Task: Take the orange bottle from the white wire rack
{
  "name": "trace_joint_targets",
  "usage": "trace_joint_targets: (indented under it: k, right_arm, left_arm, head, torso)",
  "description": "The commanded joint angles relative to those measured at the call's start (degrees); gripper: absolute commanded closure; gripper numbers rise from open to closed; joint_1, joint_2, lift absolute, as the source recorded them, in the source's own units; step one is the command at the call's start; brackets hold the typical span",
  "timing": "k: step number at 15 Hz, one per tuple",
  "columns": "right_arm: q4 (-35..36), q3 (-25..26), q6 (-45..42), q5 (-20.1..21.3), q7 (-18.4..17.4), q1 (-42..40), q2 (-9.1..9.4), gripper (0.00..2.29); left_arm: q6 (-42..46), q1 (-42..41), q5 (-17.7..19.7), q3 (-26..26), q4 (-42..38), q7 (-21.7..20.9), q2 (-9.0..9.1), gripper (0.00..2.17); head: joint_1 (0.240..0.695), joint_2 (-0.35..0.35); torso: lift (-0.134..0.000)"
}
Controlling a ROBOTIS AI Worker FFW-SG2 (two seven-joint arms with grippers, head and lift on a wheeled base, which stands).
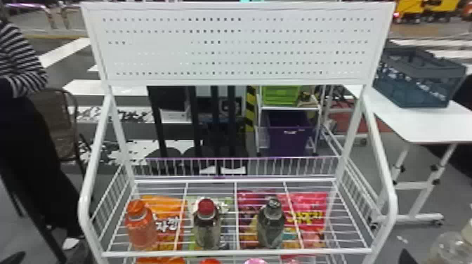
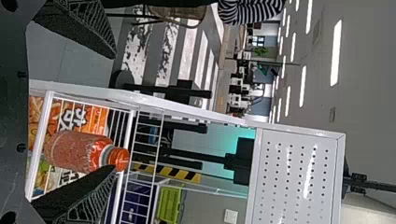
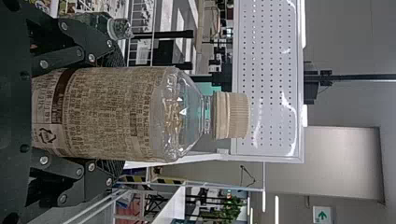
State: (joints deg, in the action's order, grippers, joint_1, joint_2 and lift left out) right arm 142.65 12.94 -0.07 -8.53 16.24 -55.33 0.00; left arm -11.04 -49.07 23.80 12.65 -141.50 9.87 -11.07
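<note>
The orange bottle (image 1: 141, 228) stands upright at the left front of the white wire rack (image 1: 235, 252). In the left wrist view the same orange bottle (image 2: 77, 151) lies beyond my open left gripper (image 2: 115, 112), close to one finger's tip, the other finger well away from it; whether they touch I cannot tell. At the head view's lower right corner, a dark part of my right gripper (image 1: 407, 258) shows beside a clear bottle (image 1: 446, 247). In the right wrist view my right gripper (image 3: 116, 114) is shut on that beige-capped, labelled bottle (image 3: 112, 114).
A red-capped bottle (image 1: 207, 224) and a dark-capped bottle (image 1: 271, 224) stand farther right on the rack. Snack bags (image 1: 309, 210) lie below the wires. Side rails and a tall perforated panel (image 1: 235, 45) frame the rack. A white table (image 1: 421, 123) stands to the right.
</note>
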Motion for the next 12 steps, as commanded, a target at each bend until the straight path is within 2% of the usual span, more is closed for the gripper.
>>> trace_joint_targets:
  k: [1,10,12]
  right_arm:
    - [0.0,0.07,0.03,0.0,0.02,0.04,0.05,1.03]
    - [0.0,0.07,0.03,-0.08,0.02,-0.04,0.05,1.03]
    - [-0.18,0.07,0.03,-0.08,0.02,-0.04,0.05,1.03]
  left_arm:
    - [0.0,0.03,-0.07,0.0,0.0,-0.03,0.0,0.04]
    - [0.0,-0.41,-0.86,-0.09,-0.53,0.06,0.09,0.04]
    - [0.0,-0.59,-2.44,-1.67,-0.26,0.15,0.09,0.04]
  head:
    - [0.499,0.0]
    - [0.499,0.0]
    - [0.499,0.0]
  torso:
    - [0.0]
    - [0.0]
    - [0.0]
